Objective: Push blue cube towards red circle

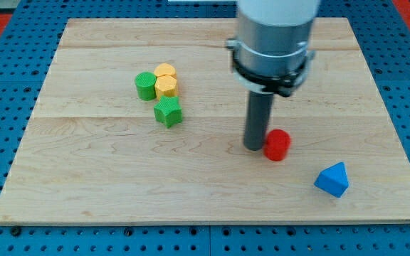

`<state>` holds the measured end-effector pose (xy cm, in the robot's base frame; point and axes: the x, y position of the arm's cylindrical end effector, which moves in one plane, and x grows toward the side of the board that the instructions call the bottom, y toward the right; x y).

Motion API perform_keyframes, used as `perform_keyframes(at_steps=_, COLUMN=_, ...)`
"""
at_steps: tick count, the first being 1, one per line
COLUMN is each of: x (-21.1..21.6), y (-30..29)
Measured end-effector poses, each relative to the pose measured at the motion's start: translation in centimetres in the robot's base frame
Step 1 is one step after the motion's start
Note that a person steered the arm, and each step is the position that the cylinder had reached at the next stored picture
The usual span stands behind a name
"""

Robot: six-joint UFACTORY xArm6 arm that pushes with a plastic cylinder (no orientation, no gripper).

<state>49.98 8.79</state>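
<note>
The blue block (332, 179), the task's cube with an angular, wedge-like look, lies on the wooden board at the view's lower right. The red circle (277, 144), a short red cylinder, stands up and to the left of it, with a clear gap between them. My tip (253, 147) rests on the board right beside the red cylinder, on its left, touching or nearly touching it. The tip is well to the left of the blue block and slightly higher in the view.
A cluster sits at the view's left of centre: a green cylinder (145, 85), two yellow blocks (165, 71) (166, 87) and a green block (168, 112). The wooden board (84, 178) lies on a blue perforated surface. The arm's grey body (272, 35) hangs over the board's top centre.
</note>
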Motion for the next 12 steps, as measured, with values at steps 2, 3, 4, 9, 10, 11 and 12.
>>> perform_keyframes(at_steps=2, x=-0.5, y=2.7)
perform_keyframes(at_steps=3, x=-7.1, y=3.5)
perform_keyframes(at_steps=4, x=-13.6, y=11.8)
perform_keyframes(at_steps=9, x=-10.0, y=5.5)
perform_keyframes(at_steps=10, x=-13.1, y=1.4)
perform_keyframes(at_steps=11, x=-13.6, y=1.3)
perform_keyframes(at_steps=12, x=-10.0, y=0.4)
